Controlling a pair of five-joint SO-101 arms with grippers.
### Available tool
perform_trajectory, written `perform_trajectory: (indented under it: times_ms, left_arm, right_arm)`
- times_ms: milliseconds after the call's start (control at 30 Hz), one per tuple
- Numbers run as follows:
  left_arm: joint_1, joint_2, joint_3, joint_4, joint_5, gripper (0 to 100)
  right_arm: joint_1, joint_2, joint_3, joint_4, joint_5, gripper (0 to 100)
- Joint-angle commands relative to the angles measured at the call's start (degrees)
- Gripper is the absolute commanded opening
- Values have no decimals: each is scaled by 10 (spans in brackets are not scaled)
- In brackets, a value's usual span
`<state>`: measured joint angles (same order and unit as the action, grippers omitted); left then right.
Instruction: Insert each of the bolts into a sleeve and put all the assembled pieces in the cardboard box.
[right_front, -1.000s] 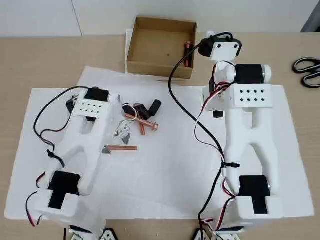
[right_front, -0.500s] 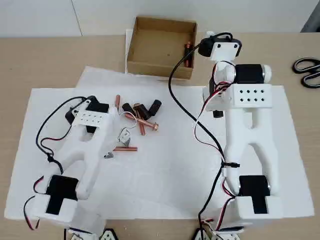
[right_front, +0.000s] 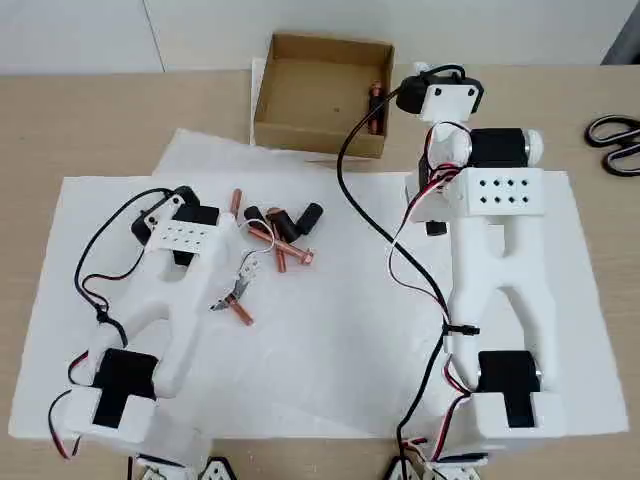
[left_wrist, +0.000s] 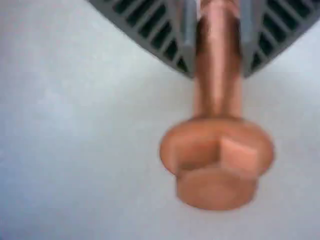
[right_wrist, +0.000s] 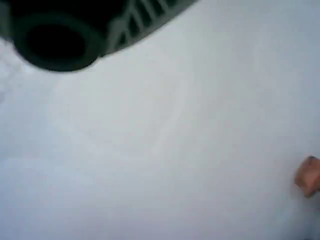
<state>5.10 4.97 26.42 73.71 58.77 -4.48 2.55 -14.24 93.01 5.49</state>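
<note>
Two white robot arms are sitting side by side at a tan surface (right_front: 100, 110) that is carrying a white sheet (right_front: 350, 350).

Five copper bolts are showing in the view from above. One is being held, three loose bolts (right_front: 280, 242) are lying in a small pile on the sheet, and one is sitting in the box. At least three short black loose sleeves (right_front: 311, 213) are lying in the same pile, touching or just beside the bolts; the exact number is hard to tell.

One cardboard box (right_front: 318, 138) is standing open at the far edge of the sheet. It is holding a single assembled piece (right_front: 375, 108), lying against its right wall.

The left gripper (right_front: 228, 296) is hanging low over the sheet, just in front of the pile. Its grey fingers (left_wrist: 150, 30) are clenching the held bolt (left_wrist: 217, 160) by the shank, one on each side, with the hexagonal head sticking out past the fingertips.

The right gripper (right_front: 432, 222) is sitting near the box's right front corner. It is grasping a held sleeve (right_wrist: 54, 44), whose open end is facing the wrist camera, pressed against a ribbed finger (right_wrist: 145, 20). The two held parts are well apart.

One pair of scissors (right_front: 615, 142) is lying at the surface's far right edge.
</note>
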Motion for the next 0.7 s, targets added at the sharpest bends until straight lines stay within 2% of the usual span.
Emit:
perform_trajectory:
  times_ms: [0, 167, 400, 533, 600, 667]
  left_arm:
    - [11, -15, -4, 3, -9, 6]
    - [53, -15, -62, 58, -140, 7]
    - [52, -14, -97, 84, -489, 6]
    - [51, -9, -95, 96, -649, 6]
    - [51, -9, -89, 101, -683, 6]
    - [46, -9, -86, 101, -683, 7]
  right_arm:
    - [0, -33, -4, -8, -2, 3]
    - [0, -32, -4, -8, -2, 3]
    - [0, -33, -4, -7, -2, 3]
    - [0, -33, -4, -7, -2, 3]
    - [0, -33, -4, -7, -2, 3]
    - [0, -33, -4, -7, -2, 3]
